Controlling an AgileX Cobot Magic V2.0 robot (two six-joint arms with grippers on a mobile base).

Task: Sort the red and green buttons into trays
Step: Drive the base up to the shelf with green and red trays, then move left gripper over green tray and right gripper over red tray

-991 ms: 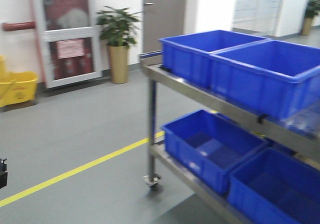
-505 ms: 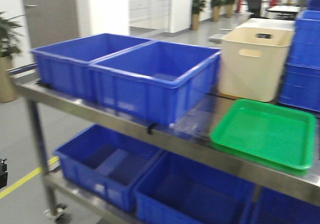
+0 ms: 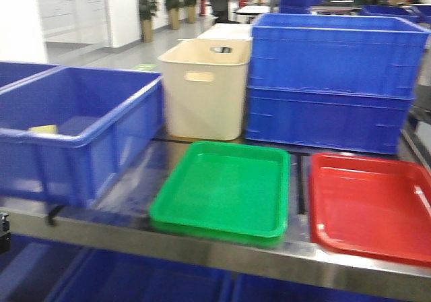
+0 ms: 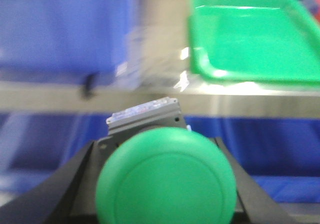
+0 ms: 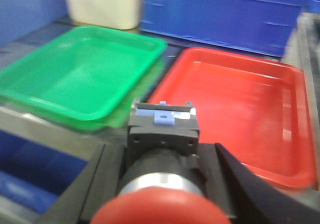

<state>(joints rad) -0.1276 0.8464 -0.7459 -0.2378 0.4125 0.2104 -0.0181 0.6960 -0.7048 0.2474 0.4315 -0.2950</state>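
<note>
While the left gripper (image 4: 165,194) is closed on the dark body of the green button (image 4: 165,176), one finger on each side, the right gripper (image 5: 162,184) grips the red button (image 5: 162,151) in the same way. Both buttons are held near the front edge of the steel shelf (image 3: 296,260), neither in a tray. On this shelf the green tray (image 3: 222,191) lies just beside the red tray (image 3: 367,201), with a cream tub (image 3: 205,89) and stacked blue crates (image 3: 333,79) behind them.
</note>
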